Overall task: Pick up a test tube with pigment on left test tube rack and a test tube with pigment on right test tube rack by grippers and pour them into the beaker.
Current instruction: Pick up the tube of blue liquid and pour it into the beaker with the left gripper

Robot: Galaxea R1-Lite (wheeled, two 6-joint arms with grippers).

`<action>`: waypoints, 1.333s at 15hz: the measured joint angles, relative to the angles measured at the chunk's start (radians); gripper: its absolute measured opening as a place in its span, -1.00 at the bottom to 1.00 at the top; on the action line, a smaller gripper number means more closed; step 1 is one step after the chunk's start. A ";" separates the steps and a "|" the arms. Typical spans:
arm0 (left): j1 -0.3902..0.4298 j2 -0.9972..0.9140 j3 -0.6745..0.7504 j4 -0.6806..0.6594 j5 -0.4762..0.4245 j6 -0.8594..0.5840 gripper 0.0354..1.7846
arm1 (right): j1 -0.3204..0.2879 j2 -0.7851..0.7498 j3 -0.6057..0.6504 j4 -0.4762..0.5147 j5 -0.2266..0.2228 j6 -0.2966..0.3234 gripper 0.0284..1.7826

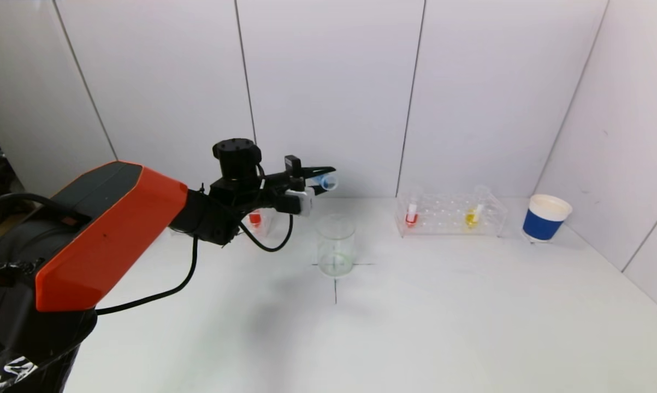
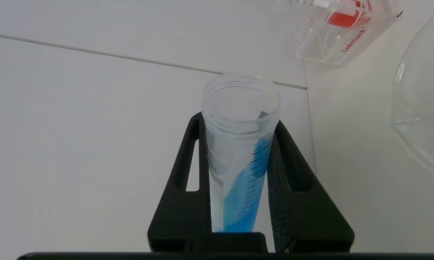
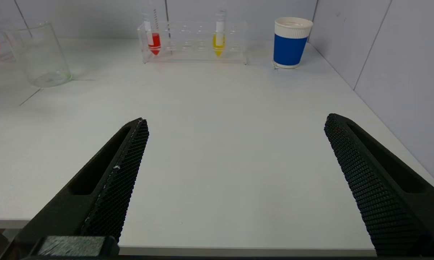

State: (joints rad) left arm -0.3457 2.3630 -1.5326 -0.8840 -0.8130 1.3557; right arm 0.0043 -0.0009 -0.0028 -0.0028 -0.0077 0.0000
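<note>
Gripping ribbed clear blue-pigment tube, left pincer, above glass beaker

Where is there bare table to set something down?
Free: the wide near half of the table, in front of the beaker and right rack. Crowded: the back strip, with left rack, beaker, right rack and blue cup.

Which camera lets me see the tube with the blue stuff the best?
The left wrist view. There the blue test tube fills the middle, open-mouthed and tilted, clamped between the left gripper's fingers, its blue liquid clear. The head view shows it only as a small shape above the beaker. The right wrist view misses it.
</note>
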 joint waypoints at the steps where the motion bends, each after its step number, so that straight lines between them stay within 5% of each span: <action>1: -0.001 0.000 0.015 -0.006 0.000 0.012 -0.52 | 0.000 0.000 0.000 0.000 0.000 0.000 0.99; 20: -0.004 -0.007 0.108 -0.058 -0.006 0.150 -0.52 | 0.000 0.000 0.000 0.000 0.000 0.000 0.99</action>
State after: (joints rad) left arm -0.3496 2.3557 -1.4245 -0.9419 -0.8191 1.5057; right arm 0.0043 -0.0009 -0.0032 -0.0028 -0.0077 0.0000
